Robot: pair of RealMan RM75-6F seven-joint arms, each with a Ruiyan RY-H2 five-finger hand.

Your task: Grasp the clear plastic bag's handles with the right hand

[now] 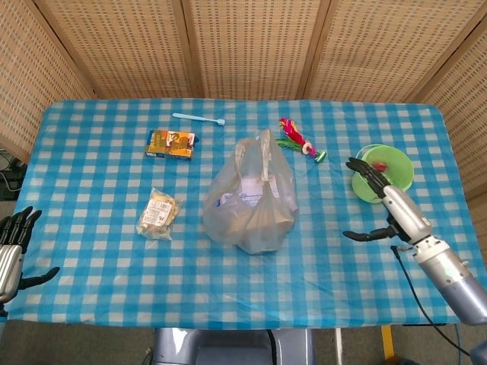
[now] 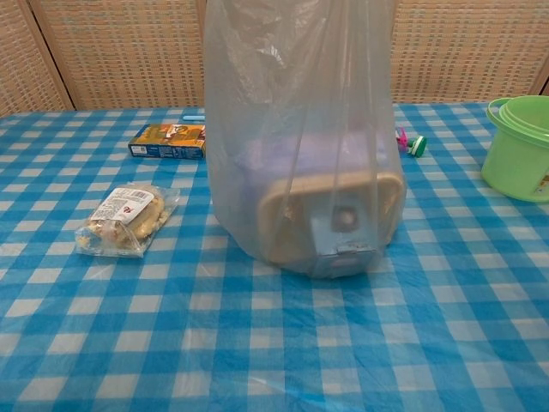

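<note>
The clear plastic bag [image 1: 251,201] stands upright in the middle of the table, with a box inside it; its handles [image 1: 263,148] rise at the top. In the chest view the bag [image 2: 300,146] fills the centre and its handles are cut off by the frame's top edge. My right hand [image 1: 384,201] is open over the table to the right of the bag, fingers spread, well apart from it. My left hand [image 1: 11,251] is open at the table's left front edge, holding nothing. Neither hand shows in the chest view.
A green bucket [image 1: 386,171] sits just behind my right hand. A red and green toy [image 1: 297,141] lies behind the bag. A snack packet [image 1: 158,213], an orange box [image 1: 170,143] and a light blue toothbrush [image 1: 199,119] lie to the left.
</note>
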